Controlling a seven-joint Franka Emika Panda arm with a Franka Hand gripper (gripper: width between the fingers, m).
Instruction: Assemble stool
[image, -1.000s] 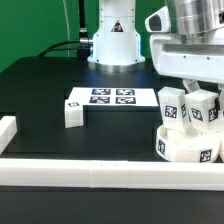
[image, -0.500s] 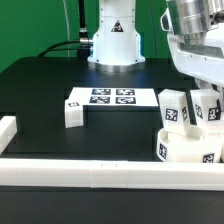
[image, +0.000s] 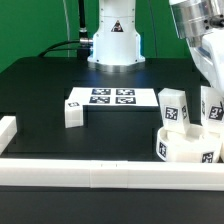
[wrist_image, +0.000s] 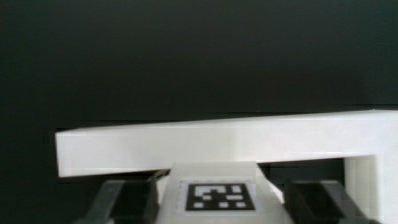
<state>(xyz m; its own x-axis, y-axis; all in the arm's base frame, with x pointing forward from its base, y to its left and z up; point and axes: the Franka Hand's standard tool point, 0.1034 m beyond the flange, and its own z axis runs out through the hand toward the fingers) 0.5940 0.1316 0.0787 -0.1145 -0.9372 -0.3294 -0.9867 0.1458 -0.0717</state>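
Note:
The round white stool seat lies at the exterior view's lower right, close to the front rail. One tagged leg block stands upright on it. A second leg block stands beside it at the picture's right edge, under my arm. In the wrist view my gripper is shut on this tagged leg block, with one dark finger on each side. Another leg block lies loose on the black table at the exterior view's left.
The marker board lies flat in the middle of the table, behind the loose leg. White border rails run along the front and the left. A long white bar crosses the wrist view just beyond the held leg.
My arm and gripper have turned, turning the held leg block nearly on the spot. The other leg on the seat and the loose leg stayed put.

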